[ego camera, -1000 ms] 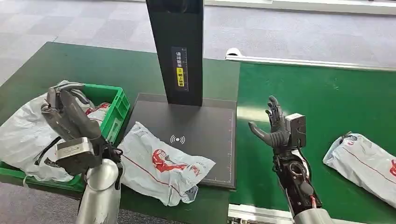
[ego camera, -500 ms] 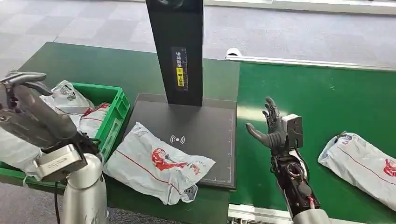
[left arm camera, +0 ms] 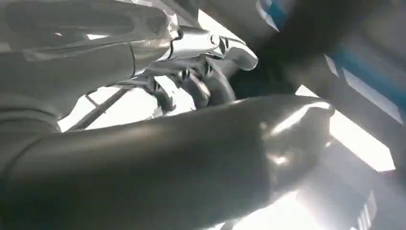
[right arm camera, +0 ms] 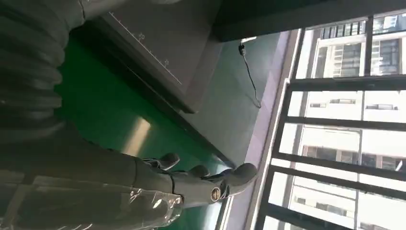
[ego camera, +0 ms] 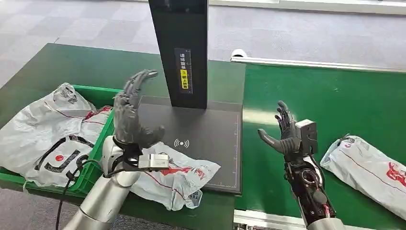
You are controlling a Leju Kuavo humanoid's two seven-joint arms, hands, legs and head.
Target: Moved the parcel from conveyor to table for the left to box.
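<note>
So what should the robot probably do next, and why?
Probably lower the left hand onto the parcel lying partly on the dark scanner plate, and grasp it. That hand is raised over it with fingers spread, holding nothing, and the green box sits right beside it. The right hand is open above the belt, near another parcel.

The head view looks forward and down over the black scanner pad [ego camera: 191,143]. Both wrist views sit close, turned. The right wrist view shares that pad [right arm camera: 158,45].
</note>
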